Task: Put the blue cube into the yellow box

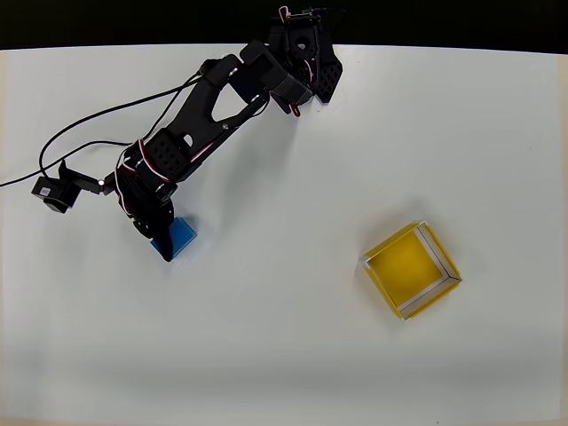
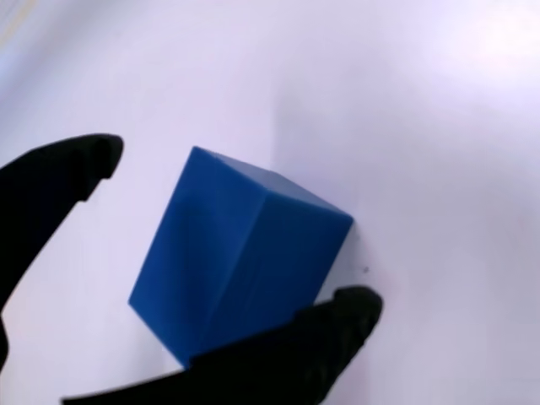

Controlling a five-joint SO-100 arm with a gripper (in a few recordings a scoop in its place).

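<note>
From my remote station I read the colours as follows. The gripper (image 1: 160, 232) is matt black, as is the whole arm (image 1: 217, 102), which carries red-and-white wire bundles along its joints. The blue cube (image 1: 181, 237), just beside the fingers, is a plain bright blue with unmarked faces; in the wrist view the blue cube (image 2: 240, 253) shows a lighter top face and darker sides. The yellow box (image 1: 411, 270), well apart from the gripper, has a yellow floor and pale grey-white rims. The table (image 1: 284, 373) is plain white.
</note>
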